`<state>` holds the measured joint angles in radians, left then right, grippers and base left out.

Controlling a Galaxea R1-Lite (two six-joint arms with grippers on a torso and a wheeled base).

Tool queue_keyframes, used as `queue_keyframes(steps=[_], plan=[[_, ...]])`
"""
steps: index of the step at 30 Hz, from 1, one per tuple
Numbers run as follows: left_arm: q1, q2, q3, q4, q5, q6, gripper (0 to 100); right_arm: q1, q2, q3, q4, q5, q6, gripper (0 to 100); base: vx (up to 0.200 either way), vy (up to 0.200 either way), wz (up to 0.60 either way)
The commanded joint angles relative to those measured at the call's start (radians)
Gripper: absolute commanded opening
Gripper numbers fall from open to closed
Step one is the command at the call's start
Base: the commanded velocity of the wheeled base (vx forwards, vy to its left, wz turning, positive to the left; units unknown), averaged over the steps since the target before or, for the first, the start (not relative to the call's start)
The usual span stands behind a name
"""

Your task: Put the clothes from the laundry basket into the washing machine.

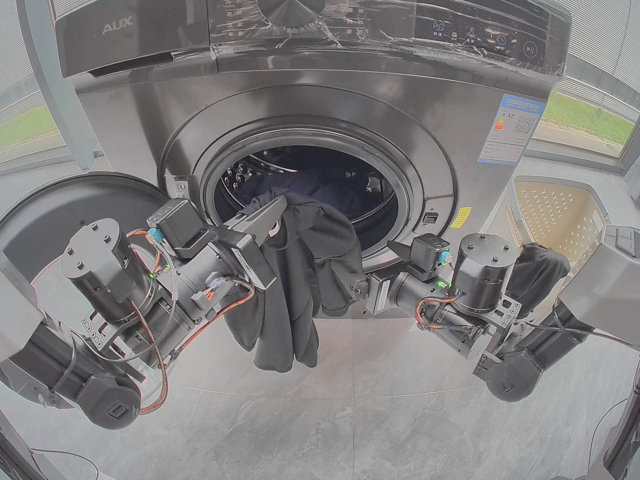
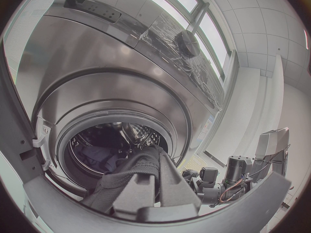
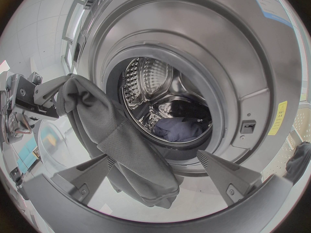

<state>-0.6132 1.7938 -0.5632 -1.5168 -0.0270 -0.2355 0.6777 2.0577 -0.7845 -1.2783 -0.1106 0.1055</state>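
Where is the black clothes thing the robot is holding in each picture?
Head view: the black garment hangs mid-picture from the left gripper.
Left wrist view: black garment pinched in that gripper, before the drum.
Right wrist view: black garment dangling across the drum's rim.
Shared landmark: the blue clothes inside the drum.

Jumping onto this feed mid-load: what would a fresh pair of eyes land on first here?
First, the black garment dangling from the left hand, which pinches it right at the open mouth of the washing machine. Next, the dark blue clothes already lying inside the machine. The right hand is open by the lower rim of the opening and holds nothing.
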Motion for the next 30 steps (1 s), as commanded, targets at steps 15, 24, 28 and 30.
queue_keyframes(steps=[15, 24, 28, 30], plan=[[0.003, 0.009, -0.003, 0.000, 0.002, -0.001, 0, 0.076, -0.010, 0.057, -0.012, 0.003, 0.000, 100, 0.000, 0.000, 0.00], [0.003, 0.001, 0.006, 0.000, 0.002, -0.001, 0, 0.071, 0.013, -0.068, -0.003, 0.020, 0.000, 100, 0.000, 0.000, 0.00], [0.003, -0.004, 0.009, 0.000, 0.002, -0.001, 0, 0.066, 0.048, -0.116, -0.001, 0.020, -0.001, 100, 0.000, 0.000, 0.00], [0.003, -0.007, 0.011, -0.002, 0.002, -0.001, 0, 0.066, 0.081, -0.147, -0.004, 0.020, 0.000, 100, 0.000, 0.000, 0.00]])
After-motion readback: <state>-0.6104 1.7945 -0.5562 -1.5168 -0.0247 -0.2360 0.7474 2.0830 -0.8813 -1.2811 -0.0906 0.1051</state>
